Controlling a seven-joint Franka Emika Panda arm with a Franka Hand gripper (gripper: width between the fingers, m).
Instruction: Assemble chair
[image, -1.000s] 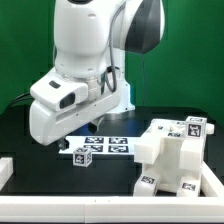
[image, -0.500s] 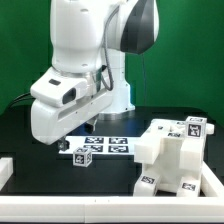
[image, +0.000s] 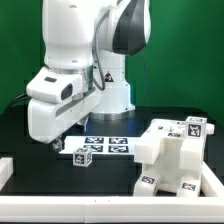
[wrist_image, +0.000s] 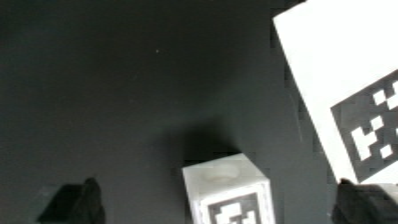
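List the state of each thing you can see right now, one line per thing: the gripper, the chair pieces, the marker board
gripper: open, holding nothing, above the small loose piece.
small chair piece: loose on the black table, standing apart from the larger block.
assembled chair block: resting on the table at the exterior view's right, tags facing up and outward, untouched.
marker board: lying flat on the table behind the small piece.

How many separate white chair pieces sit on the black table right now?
2: a small tagged block below the open gripper, and a large assembled chunk at the exterior view's right. The arm may hide others.
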